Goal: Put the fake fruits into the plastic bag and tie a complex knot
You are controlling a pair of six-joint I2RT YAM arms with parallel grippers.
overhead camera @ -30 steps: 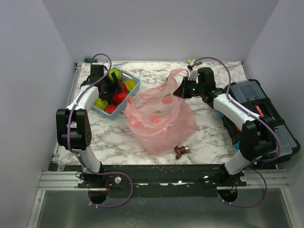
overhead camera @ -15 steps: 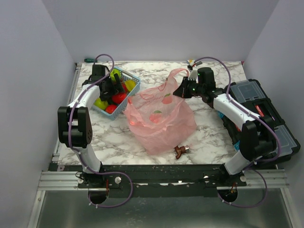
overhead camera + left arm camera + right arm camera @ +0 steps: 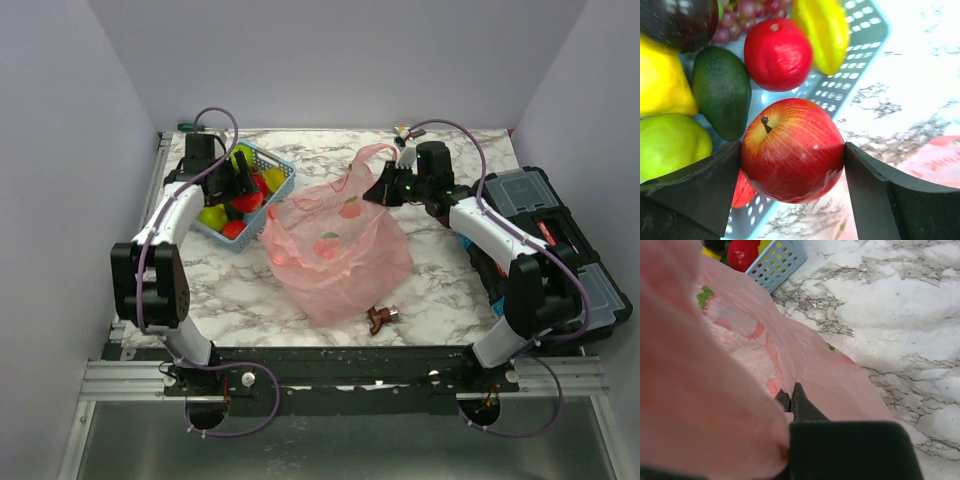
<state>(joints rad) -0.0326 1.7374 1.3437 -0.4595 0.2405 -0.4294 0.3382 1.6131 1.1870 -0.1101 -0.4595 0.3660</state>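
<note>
Light-blue lattice basket (image 3: 284, 178), marble tabletop (image 3: 440, 290), black toolbox (image 3: 560, 240) at right, small brown object (image 3: 380, 317)

The basket (image 3: 283, 172) sits far left on the tabletop (image 3: 440, 290), fruits (image 3: 777, 52) inside. The bag (image 3: 340, 255) lies just right of it.

Pale lilac walls (image 3: 340, 60) on three sides of a white marble-look table (image 3: 230, 290) (grey veins), soft light

Apple (image 3: 792, 150): glossy, smooth plastic. Avocado (image 3: 722, 90): duller dark-green skin, faintly textured. Basket (image 3: 860, 55): smooth light-blue perforated plastic. Bag (image 3: 340, 255): thin, translucent pink film, crinkled, slightly shiny. Table (image 3: 440, 290): smooth marble-patterned top. Finger pads (image 3: 695, 190): matt black plastic. Toolbox (image 3: 560, 240): black plastic, translucent lid panels. Rail (image 3: 130, 378): bare ridged metal. Walls (image 3: 330, 60): matt pale-lilac panels.
</note>
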